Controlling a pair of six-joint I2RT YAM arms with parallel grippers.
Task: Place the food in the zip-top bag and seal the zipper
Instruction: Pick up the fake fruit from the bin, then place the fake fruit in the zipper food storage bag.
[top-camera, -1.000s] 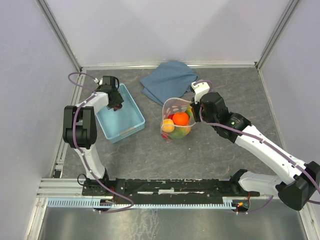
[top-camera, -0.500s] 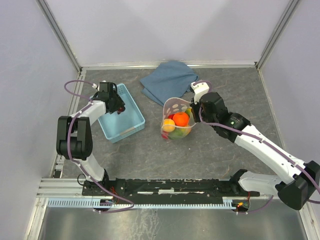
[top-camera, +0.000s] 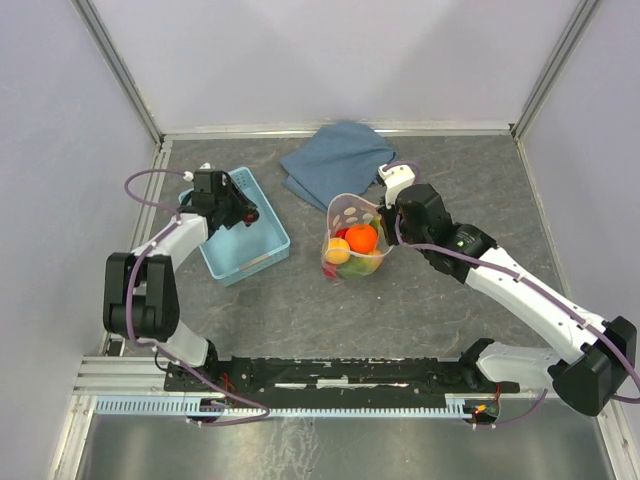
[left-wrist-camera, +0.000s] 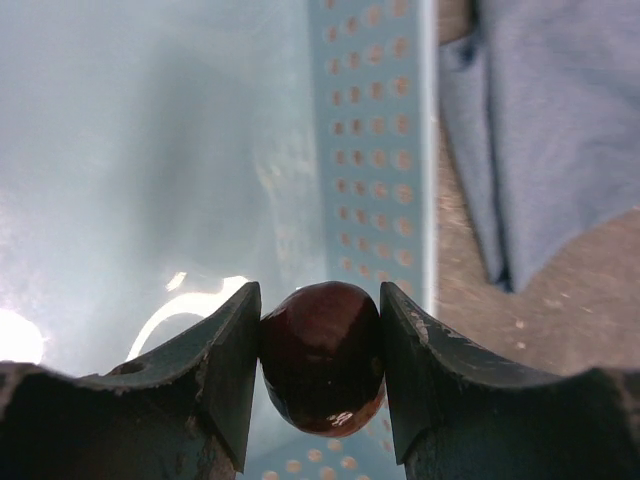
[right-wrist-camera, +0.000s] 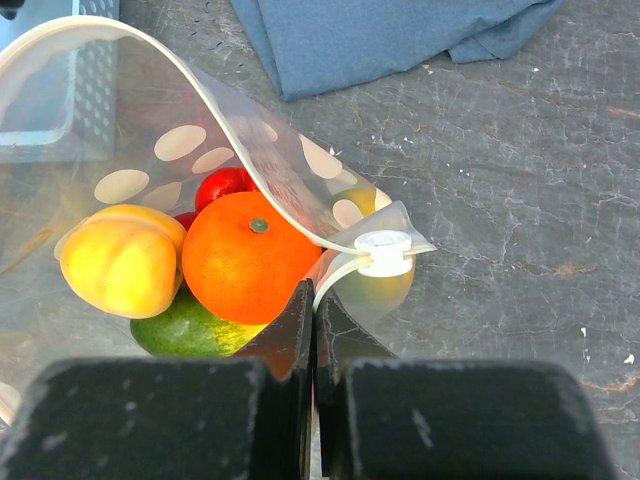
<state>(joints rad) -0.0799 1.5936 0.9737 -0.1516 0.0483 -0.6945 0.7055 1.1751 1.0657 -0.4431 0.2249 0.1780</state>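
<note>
The left end effector (left-wrist-camera: 320, 300) grips the dark purple fruit (left-wrist-camera: 322, 360) over the basket (left-wrist-camera: 150, 150), while the right end effector (right-wrist-camera: 314, 300) is pinched closed on the rim of the fruit-filled zip-top bag (right-wrist-camera: 150, 140) on the bench (right-wrist-camera: 520, 200), the bag's base hidden behind its fingers.

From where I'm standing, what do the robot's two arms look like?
The left arm and right arm have white tubular links, chunky black joints and looping purple cables. The right one shows a small green light. The left fingers are dark and curved.
</note>
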